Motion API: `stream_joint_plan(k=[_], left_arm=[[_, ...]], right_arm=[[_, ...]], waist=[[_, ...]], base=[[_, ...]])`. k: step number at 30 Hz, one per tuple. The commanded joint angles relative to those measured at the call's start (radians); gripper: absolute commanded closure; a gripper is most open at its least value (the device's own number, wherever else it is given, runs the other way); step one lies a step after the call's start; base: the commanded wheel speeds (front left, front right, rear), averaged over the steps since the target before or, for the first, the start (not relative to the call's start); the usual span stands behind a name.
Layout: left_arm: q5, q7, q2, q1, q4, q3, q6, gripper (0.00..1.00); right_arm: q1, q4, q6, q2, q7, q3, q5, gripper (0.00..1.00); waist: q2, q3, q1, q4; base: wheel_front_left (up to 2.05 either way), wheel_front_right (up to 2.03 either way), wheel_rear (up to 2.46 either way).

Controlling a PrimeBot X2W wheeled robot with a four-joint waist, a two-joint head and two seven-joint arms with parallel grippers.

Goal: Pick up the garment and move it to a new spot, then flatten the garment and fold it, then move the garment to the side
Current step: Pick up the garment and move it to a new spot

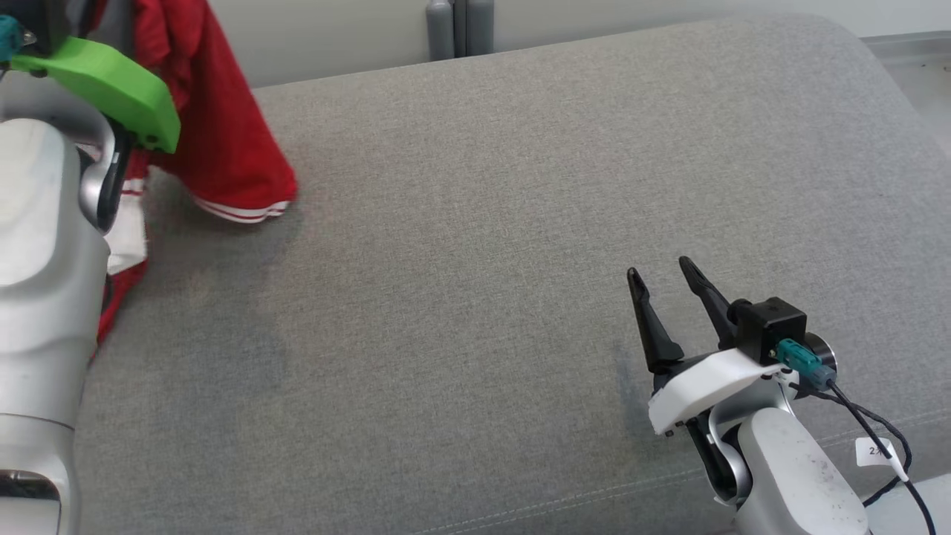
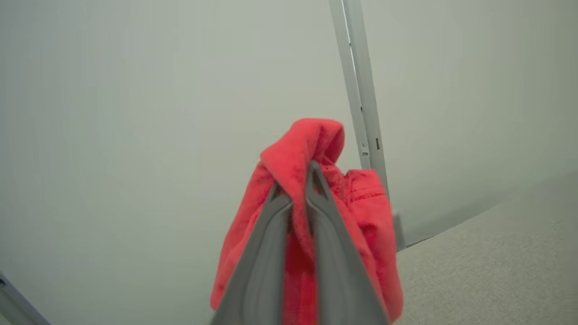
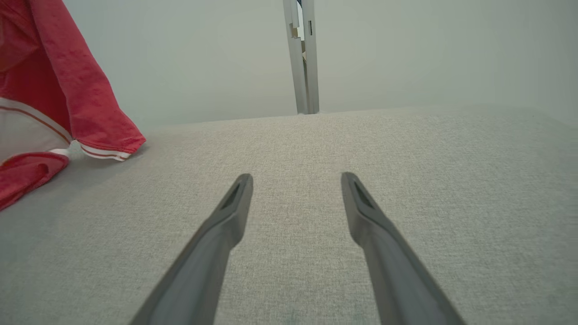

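A: Where is the garment at this moment?

B: At the far left of the grey cushioned surface, lifted. The left end effector is clenched on a bunched fold of the red cloth, and the rest hangs below it. The white-striped hem dangles close to the cushion, and the lowest folds seem to trail onto it.

A: Why hold it up like that?

B: I'd judge it's the carrying step. Pinching one fold lets the cloth drop free of the surface, so it can be moved to a new spot without dragging.

A: And the other arm?

B: The right end effector hovers low over the bare cushion, well apart from the garment, with its jaws released and spread wide. It looks ready to catch a corner once the cloth is laid down for flattening.

A: Is anything sitting in a container?

B: I can make out no container. The garment is held by the fingers alone, and the cushion is what would receive it.
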Motion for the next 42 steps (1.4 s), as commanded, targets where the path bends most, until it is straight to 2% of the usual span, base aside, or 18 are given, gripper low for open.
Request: stream_joint_plan(k=[1, 13, 23, 33, 42], left_arm=[[-0.01, 0.011, -0.005, 0.017, -0.035, -0.007, -0.001, 1.0], [-0.054, 0.153, -0.034, 0.117, -0.363, -0.061, 0.015, 1.0], [-0.067, 0.244, -0.08, 0.152, -0.538, -0.12, 0.023, 1.0], [-0.096, 0.26, -0.13, 0.2, -0.581, -0.157, 0.038, 1.0], [-0.158, 0.164, -0.119, 0.373, -0.475, -0.116, 0.076, 1.0]], right_arm=[[0.001, 0.003, 0.0, -0.004, -0.008, -0.002, 0.011, 0.0], [-0.011, 0.038, 0.0, -0.004, -0.031, 0.005, 0.04, 0.0], [-0.017, 0.056, 0.0, -0.004, -0.038, 0.015, 0.066, 0.0], [-0.014, 0.049, 0.0, -0.004, -0.04, 0.007, 0.078, 0.0], [-0.001, 0.049, 0.0, -0.004, -0.04, -0.009, 0.051, 0.0]], waist=[[-0.0001, -0.005, 0.0, -0.012], [-0.0001, -0.03, 0.0, -0.109], [-0.0001, -0.03, 0.0, -0.174], [-0.0001, -0.017, 0.0, -0.198], [-0.0001, -0.013, 0.0, -0.134]], base=[[0.0, 0.0, 0.0], [0.0, 0.0, 0.0], [0.0, 0.0, 0.0], [0.0, 0.0, 0.0], [0.0, 0.0, 0.0]])
